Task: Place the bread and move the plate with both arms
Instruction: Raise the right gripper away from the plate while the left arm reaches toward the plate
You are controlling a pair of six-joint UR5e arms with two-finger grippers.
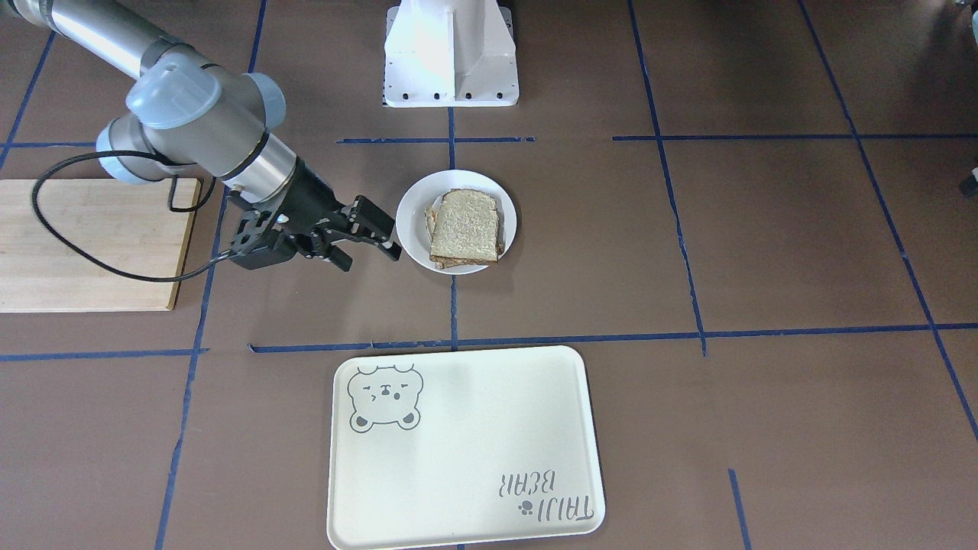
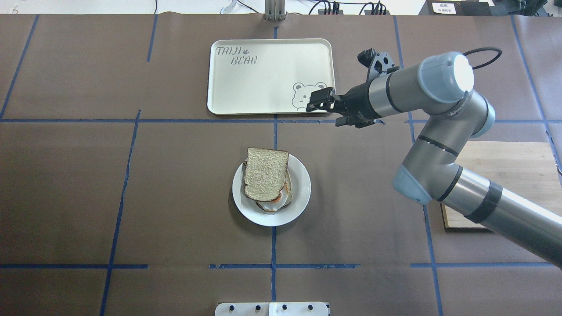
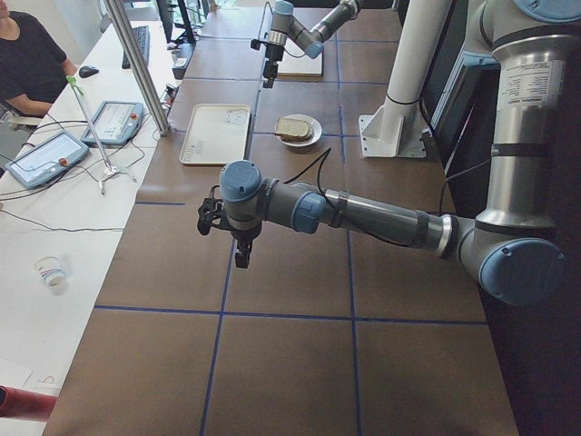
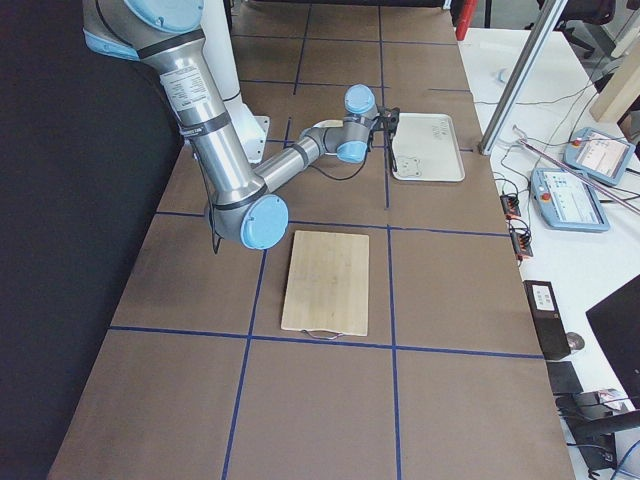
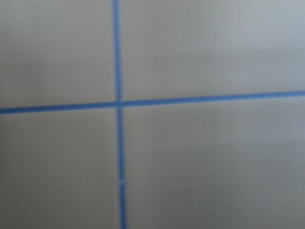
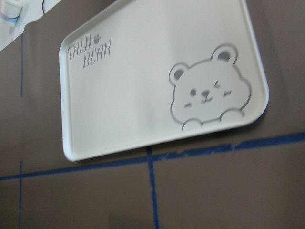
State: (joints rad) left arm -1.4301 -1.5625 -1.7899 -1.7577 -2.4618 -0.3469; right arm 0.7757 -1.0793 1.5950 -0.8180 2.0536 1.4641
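Observation:
The bread [image 1: 466, 227] lies on top of an egg-topped slice on the small white plate [image 1: 412, 223] at the table's middle; bread [image 2: 264, 172] and plate [image 2: 302, 193] also show in the overhead view. My right gripper [image 1: 370, 256] is open and empty, raised above the table just beside the plate's rim. In the overhead view it [image 2: 317, 102] appears over the tray's bear corner. My left gripper [image 3: 240, 259] shows only in the exterior left view, hanging over bare table far from the plate; I cannot tell if it is open or shut.
A cream bear tray [image 1: 458, 451] lies beyond the plate, on the operators' side; the right wrist view looks down on it [image 6: 143, 95]. A wooden cutting board [image 2: 505, 171] lies on the robot's right, under the right arm. The white pedestal base [image 1: 451, 53] stands behind the plate.

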